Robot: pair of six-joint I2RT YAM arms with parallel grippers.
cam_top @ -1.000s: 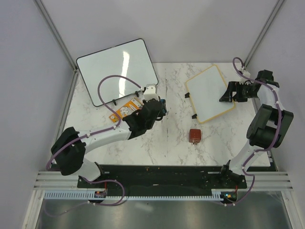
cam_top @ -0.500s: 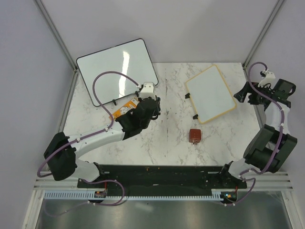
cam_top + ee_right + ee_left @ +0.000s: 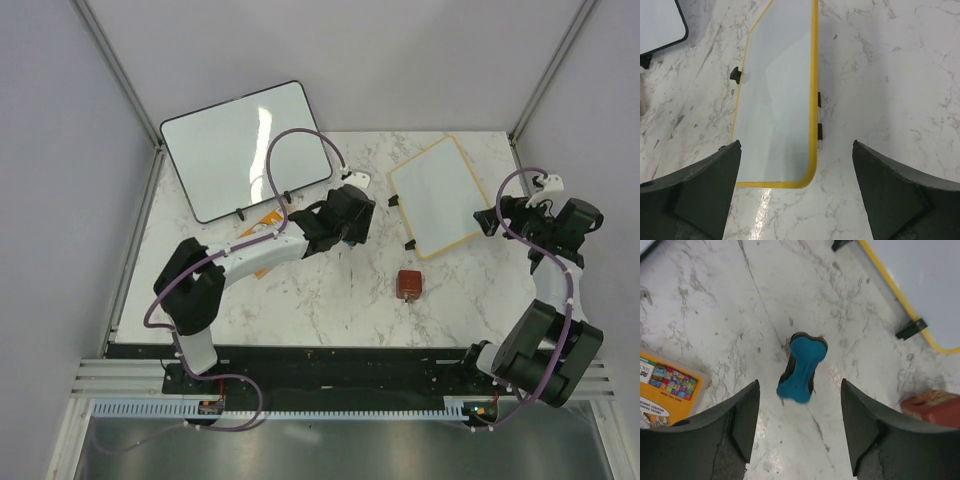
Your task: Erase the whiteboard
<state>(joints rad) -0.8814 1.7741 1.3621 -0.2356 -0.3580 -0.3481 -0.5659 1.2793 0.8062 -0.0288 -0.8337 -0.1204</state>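
The whiteboard [image 3: 440,195], yellow-framed with a white face, stands tilted on the marble table [image 3: 330,300] directly ahead of the right gripper [image 3: 796,147]. That gripper's jaws are spread wide with nothing in them. In the right wrist view the board's rounded near corner sits between the two fingers [image 3: 695,190], and black clip feet show along both long edges. The left gripper [image 3: 800,387] hangs over a blue eraser [image 3: 802,367], bone-shaped with a dark underside, which lies on the marble between its parted jaws with a gap on each side. The whiteboard's edge lies beyond those jaws and to their right. A red-brown block [image 3: 408,284] sits to their right and an orange printed box [image 3: 665,390] to their left.
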